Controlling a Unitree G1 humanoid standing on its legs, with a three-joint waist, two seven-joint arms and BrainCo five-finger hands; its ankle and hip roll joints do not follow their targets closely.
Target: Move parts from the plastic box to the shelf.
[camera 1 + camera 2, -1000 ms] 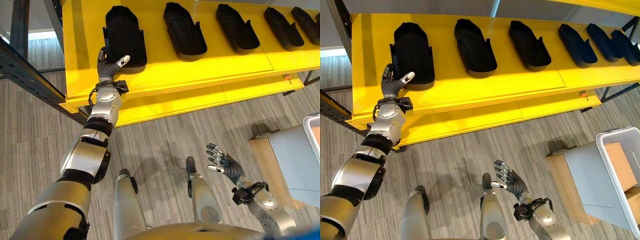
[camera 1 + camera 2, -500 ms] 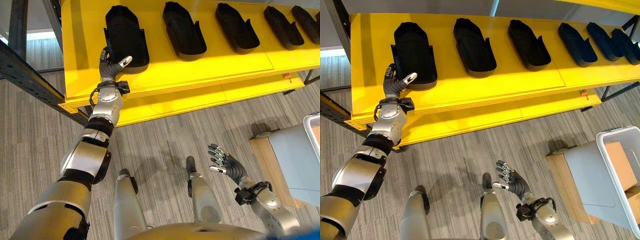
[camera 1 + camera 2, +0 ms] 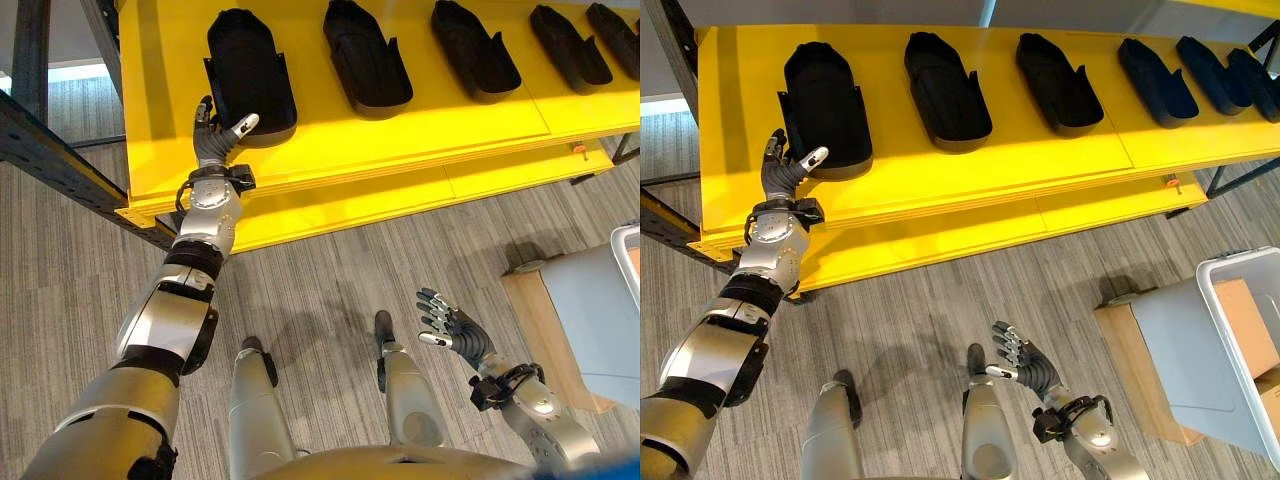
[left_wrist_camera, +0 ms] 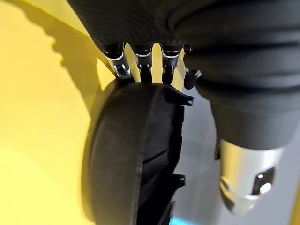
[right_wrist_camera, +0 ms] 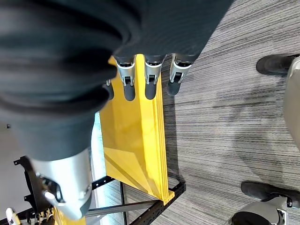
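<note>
Several black moulded parts lie in a row on the yellow shelf point(image 3: 400, 140). My left hand point(image 3: 214, 142) reaches up to the near end of the leftmost black part point(image 3: 248, 70). Its fingers point(image 4: 143, 63) are straight, with their tips at that part's rim point(image 4: 126, 154), and the thumb point(image 4: 243, 178) stands apart; the hand is open. My right hand point(image 3: 1021, 364) hangs low over the floor, open and holding nothing. The plastic box point(image 3: 1218, 268) stands at the far right.
The plastic box sits tilted on a cardboard carton point(image 3: 1140, 360) on the striped grey floor. A dark metal shelf post point(image 3: 60, 160) runs along the left. The shelf's front edge point(image 5: 136, 140) lies beyond my right hand.
My left hand has stayed at the near end of the leftmost part. The right hand has drifted slightly right. The camera has shifted a little.
</note>
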